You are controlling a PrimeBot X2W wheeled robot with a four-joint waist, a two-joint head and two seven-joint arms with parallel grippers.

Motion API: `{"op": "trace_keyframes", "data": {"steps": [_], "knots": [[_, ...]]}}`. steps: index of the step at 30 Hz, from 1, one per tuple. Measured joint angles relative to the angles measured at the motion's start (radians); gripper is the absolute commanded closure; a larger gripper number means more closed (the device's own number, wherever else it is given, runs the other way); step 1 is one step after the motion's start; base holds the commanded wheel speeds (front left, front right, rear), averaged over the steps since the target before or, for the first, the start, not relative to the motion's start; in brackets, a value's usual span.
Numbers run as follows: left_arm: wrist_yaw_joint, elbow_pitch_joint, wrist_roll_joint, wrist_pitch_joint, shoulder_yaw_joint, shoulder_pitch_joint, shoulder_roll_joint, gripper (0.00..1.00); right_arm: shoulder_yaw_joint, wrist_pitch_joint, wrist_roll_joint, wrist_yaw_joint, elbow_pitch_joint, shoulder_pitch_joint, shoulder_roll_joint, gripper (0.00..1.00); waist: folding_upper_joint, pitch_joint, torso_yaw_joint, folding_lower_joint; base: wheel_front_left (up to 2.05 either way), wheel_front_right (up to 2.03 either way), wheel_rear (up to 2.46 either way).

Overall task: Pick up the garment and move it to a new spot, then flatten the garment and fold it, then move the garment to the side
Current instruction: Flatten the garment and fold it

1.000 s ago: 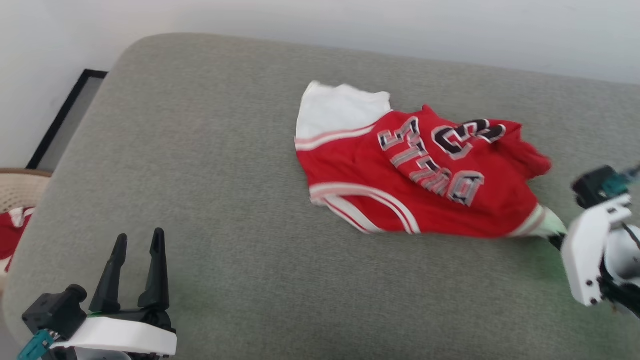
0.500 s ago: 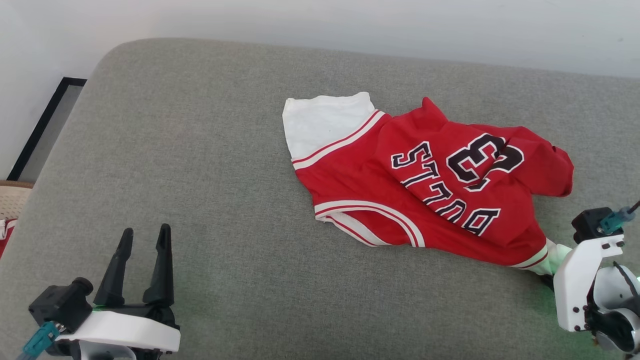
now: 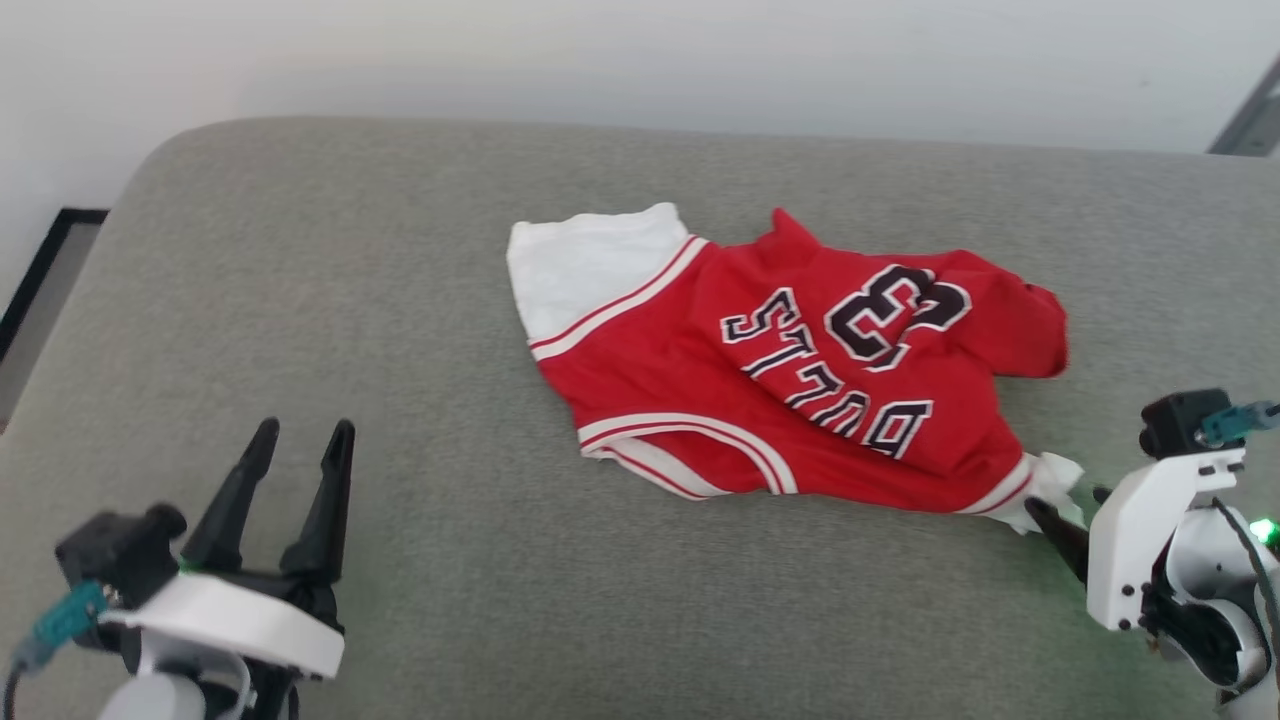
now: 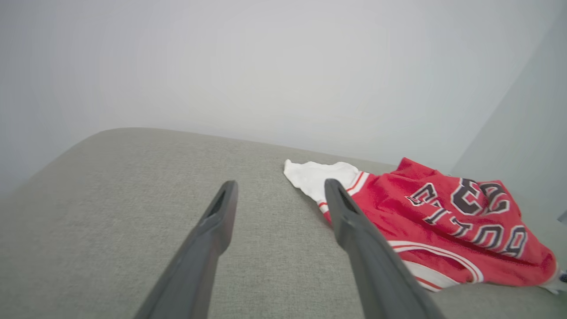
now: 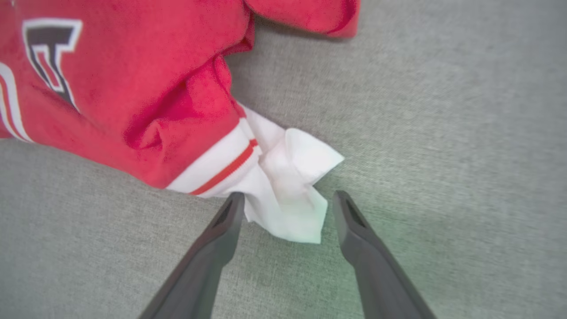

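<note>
The garment point(image 3: 800, 380), a red jersey with white sleeves, striped trim and black lettering, lies crumpled on the grey cushion point(image 3: 400, 300). It also appears in the left wrist view point(image 4: 443, 221) at the right. My right gripper point(image 5: 288, 201) stands open, its fingers on either side of the bunched white sleeve point(image 5: 288, 186), which rests loose on the cushion. In the head view the right gripper point(image 3: 1050, 520) sits at the garment's near right corner. My left gripper point(image 3: 298, 455) is open over bare cushion at the lower left, well away from the garment, and its fingers point(image 4: 212, 230) hold nothing.
The cushion's rounded left edge point(image 3: 110, 260) drops off beside a dark-framed panel point(image 3: 35, 290) on the floor. A pale wall point(image 3: 640, 60) runs behind the cushion. Bare cushion stretches left of and in front of the garment.
My right gripper has opened and let go of the white sleeve, which now lies on the cushion. The head camera has shifted, so the whole scene sits differently in the frame.
</note>
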Motion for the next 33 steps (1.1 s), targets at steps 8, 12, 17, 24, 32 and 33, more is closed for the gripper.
{"op": "trace_keyframes", "data": {"steps": [8,12,17,24,32,33], "knots": [[0.000,-0.022,-0.066,0.113,-0.072,-0.087,0.096,0.00,-0.035,-0.130,-0.026,0.000,-0.108,0.020,0.053,0.00,0.0000,-0.011,-0.066,0.0000,0.00,0.00,0.00],[0.000,-0.029,-0.101,0.199,-0.119,-0.153,0.143,0.00,-0.049,-0.230,-0.059,0.000,-0.166,0.023,0.096,0.00,0.0000,-0.007,-0.111,0.0000,0.00,0.00,0.00],[0.000,-0.014,-0.144,0.338,-0.185,-0.240,0.199,0.00,-0.075,-0.365,-0.116,0.000,-0.204,0.022,0.152,0.00,0.0000,0.008,-0.168,0.0000,0.00,0.00,0.00],[0.000,0.100,-0.201,0.550,-0.256,-0.416,0.238,0.00,-0.074,-0.563,-0.190,0.000,-0.213,0.013,0.238,0.00,0.0000,0.040,-0.253,0.0000,0.00,0.00,0.00],[0.000,0.290,-0.202,0.718,-0.320,-0.605,0.272,0.00,-0.052,-0.683,-0.225,0.000,-0.196,-0.003,0.284,0.00,0.0000,0.095,-0.320,0.0000,0.00,0.00,0.00],[0.005,0.321,-0.201,0.742,-0.322,-0.626,0.273,0.00,-0.046,-0.688,-0.225,0.000,-0.193,-0.006,0.287,0.00,0.0000,0.103,-0.328,0.0000,0.00,0.00,0.00]]}}
